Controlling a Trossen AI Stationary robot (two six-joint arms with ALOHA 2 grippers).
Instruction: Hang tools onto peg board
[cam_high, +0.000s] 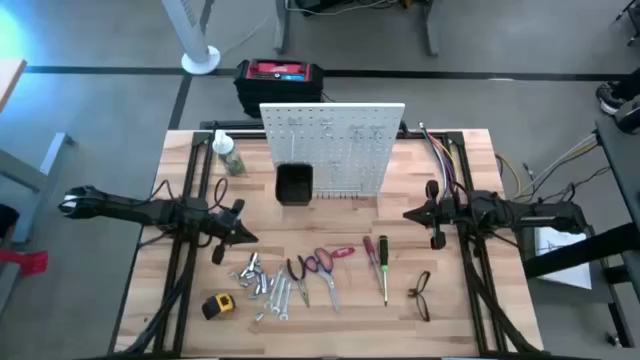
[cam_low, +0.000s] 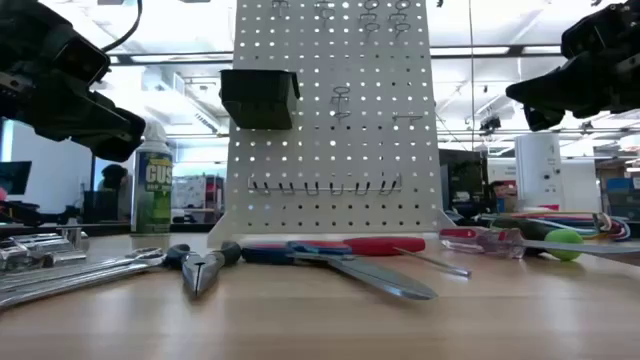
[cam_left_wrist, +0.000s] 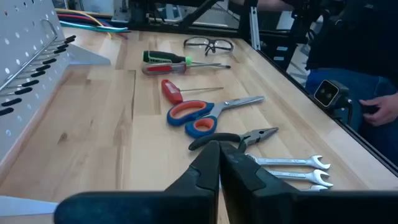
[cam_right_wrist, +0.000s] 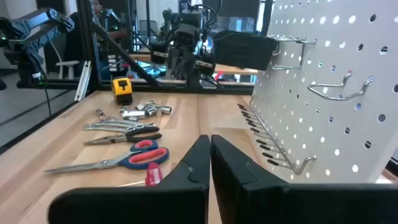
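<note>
The white peg board (cam_high: 333, 150) stands upright at the table's far middle, with a black bin (cam_high: 294, 185) on its front. The tools lie flat in a row near the front edge: a yellow tape measure (cam_high: 219, 305), silver wrenches (cam_high: 272, 288), pliers (cam_high: 298, 272), scissors (cam_high: 325, 265), green- and red-handled screwdrivers (cam_high: 381, 262) and black-framed glasses (cam_high: 420, 295). My left gripper (cam_high: 250, 238) hovers shut above the table, left of the tools. My right gripper (cam_high: 408, 213) hovers shut to the right of the peg board. Neither holds anything.
A green-labelled bottle (cam_high: 230, 155) stands left of the peg board. A red-and-black box (cam_high: 280, 82) sits behind the table. Coloured cables (cam_high: 447, 160) run along the far right. Bare wood lies between the peg board and the row of tools.
</note>
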